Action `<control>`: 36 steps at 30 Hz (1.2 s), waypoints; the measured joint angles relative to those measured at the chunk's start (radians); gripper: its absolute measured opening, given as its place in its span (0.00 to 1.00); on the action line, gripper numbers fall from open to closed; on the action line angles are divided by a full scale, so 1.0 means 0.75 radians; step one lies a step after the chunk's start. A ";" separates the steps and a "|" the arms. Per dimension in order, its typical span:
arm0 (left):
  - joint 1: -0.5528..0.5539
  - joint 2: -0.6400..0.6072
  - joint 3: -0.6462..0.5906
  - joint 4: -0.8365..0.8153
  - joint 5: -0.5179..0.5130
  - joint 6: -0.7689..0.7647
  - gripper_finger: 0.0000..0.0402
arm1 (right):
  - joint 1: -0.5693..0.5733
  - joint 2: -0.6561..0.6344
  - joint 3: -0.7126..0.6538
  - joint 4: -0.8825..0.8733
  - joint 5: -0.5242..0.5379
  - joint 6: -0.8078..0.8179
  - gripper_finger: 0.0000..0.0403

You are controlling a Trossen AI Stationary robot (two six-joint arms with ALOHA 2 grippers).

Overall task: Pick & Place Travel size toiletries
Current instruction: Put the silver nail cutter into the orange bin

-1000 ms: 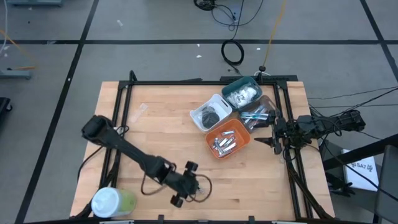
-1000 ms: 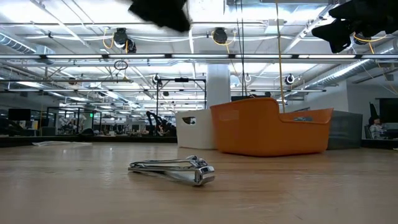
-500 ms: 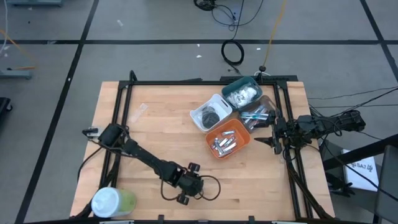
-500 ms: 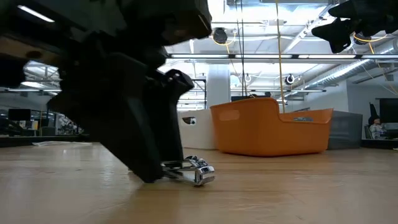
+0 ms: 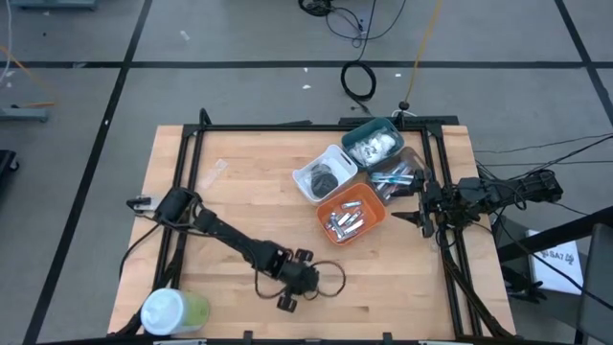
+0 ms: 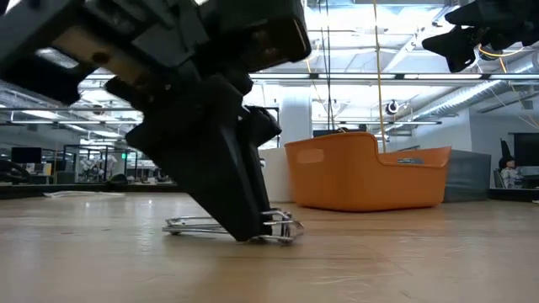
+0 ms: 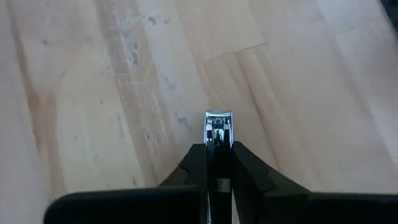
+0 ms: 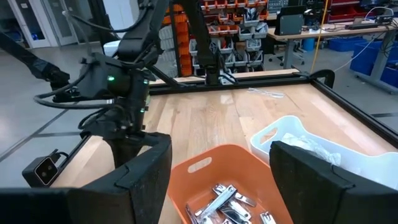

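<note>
item: nail clipper (image 7: 218, 127) flat on the wooden table (image 5: 239, 211), near front edge | left gripper (image 7: 219, 163): fingers closed around its body | right gripper (image 8: 219, 163): spread open, idle over orange bin (image 5: 352, 213) | handling: light, stiff, slick metal (probably slips); grip mid-body

Left pincer (image 6: 253, 231) down over nail clipper (image 6: 282, 227), tabletop.
</note>
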 joint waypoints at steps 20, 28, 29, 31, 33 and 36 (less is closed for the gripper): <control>0.249 -0.537 -0.003 0.493 -0.374 0.430 0.07 | 0.000 0.001 0.000 0.002 -0.001 0.001 0.64; 0.400 -0.281 0.007 0.773 -0.168 0.301 0.07 | 0.000 0.001 -0.001 0.000 0.000 0.007 0.64; 0.418 -0.240 0.011 0.771 -0.181 0.285 0.07 | 0.000 0.001 0.000 0.000 0.000 0.007 0.64; 0.450 -0.182 0.016 0.772 -0.227 0.230 0.07 | 0.000 0.002 -0.001 -0.002 0.001 0.004 0.64; 0.477 -0.137 0.019 0.792 -0.239 0.171 0.10 | 0.000 0.003 -0.001 0.000 0.001 0.004 0.64; 0.505 -0.092 0.021 0.761 -0.235 0.122 0.18 | 0.000 0.004 -0.001 -0.001 0.001 0.002 0.64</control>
